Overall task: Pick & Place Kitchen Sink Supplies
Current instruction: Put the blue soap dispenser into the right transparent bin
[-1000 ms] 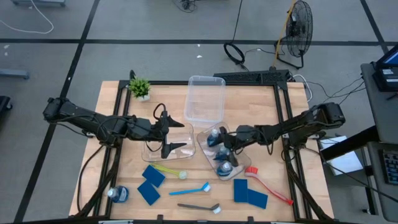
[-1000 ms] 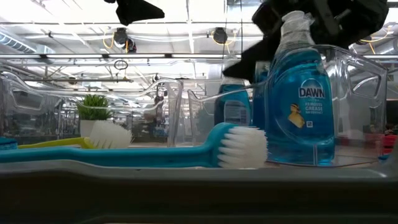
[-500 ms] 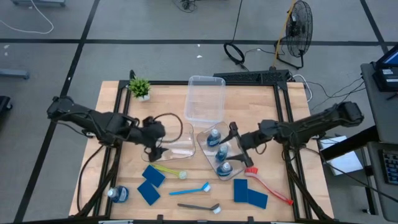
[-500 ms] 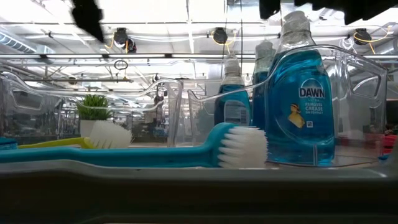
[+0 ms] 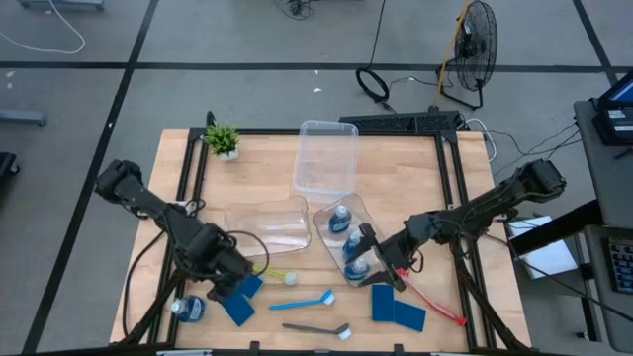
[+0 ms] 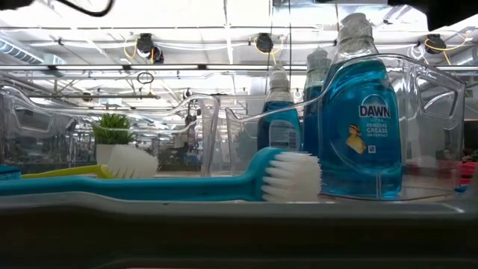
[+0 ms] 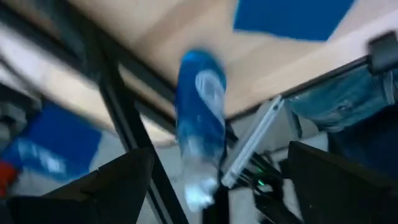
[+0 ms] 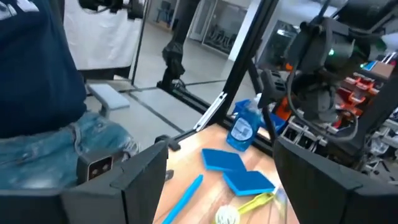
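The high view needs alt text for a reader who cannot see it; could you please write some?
Seen from above, a wooden table holds three clear bins, one with three blue bottles. The left gripper hovers open near two sponges and a fourth bottle; the right gripper is open over the red brush.

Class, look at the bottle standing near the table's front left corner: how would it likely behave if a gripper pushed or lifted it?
The bottle stands upright, so a push would probably slide or tip it. It looks full of blue liquid, so likely heavy for its size. Its smooth clear plastic may slip between the open fingers of the left gripper nearby.
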Robot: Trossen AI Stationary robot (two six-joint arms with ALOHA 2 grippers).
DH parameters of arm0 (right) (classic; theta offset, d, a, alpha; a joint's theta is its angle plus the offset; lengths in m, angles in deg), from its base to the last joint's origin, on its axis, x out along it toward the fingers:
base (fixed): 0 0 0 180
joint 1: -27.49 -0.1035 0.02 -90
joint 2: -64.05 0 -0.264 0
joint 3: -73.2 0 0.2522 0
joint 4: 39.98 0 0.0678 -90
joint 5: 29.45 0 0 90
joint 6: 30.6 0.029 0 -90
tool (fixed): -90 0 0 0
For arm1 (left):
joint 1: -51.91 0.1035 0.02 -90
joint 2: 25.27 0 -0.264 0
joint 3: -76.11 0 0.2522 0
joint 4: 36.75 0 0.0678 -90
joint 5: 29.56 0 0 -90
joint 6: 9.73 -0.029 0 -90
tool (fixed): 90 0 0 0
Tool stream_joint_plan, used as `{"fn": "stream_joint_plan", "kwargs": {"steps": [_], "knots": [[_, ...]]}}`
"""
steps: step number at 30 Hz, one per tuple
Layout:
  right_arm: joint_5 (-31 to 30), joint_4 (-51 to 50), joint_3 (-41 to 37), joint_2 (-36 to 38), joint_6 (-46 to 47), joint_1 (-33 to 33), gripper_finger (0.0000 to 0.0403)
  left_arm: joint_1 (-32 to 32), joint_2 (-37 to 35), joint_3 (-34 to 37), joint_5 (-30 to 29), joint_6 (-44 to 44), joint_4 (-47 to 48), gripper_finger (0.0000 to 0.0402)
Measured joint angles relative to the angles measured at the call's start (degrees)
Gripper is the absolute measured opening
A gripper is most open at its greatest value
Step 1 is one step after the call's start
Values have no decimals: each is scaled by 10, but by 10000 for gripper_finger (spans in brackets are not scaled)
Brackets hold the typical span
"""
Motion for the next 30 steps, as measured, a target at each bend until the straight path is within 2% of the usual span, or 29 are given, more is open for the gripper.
{"fn": "stream_joint_plan", "kwargs": {"steps": [8, 18, 24, 30], "knots": [[0, -4, 0, 6, 0, 0, 279, -64, -8, 0, 13, 260, -19, 376], [0, -4, 0, 6, 32, 0, 279, -145, -9, 0, -9, 496, -105, 376], [0, -4, 0, 6, 55, -6, 279, -191, -9, 0, -75, 550, -95, 376], [1, -4, 0, 6, 52, -24, 279, -211, -8, 3, -104, 549, -77, 376]]}}
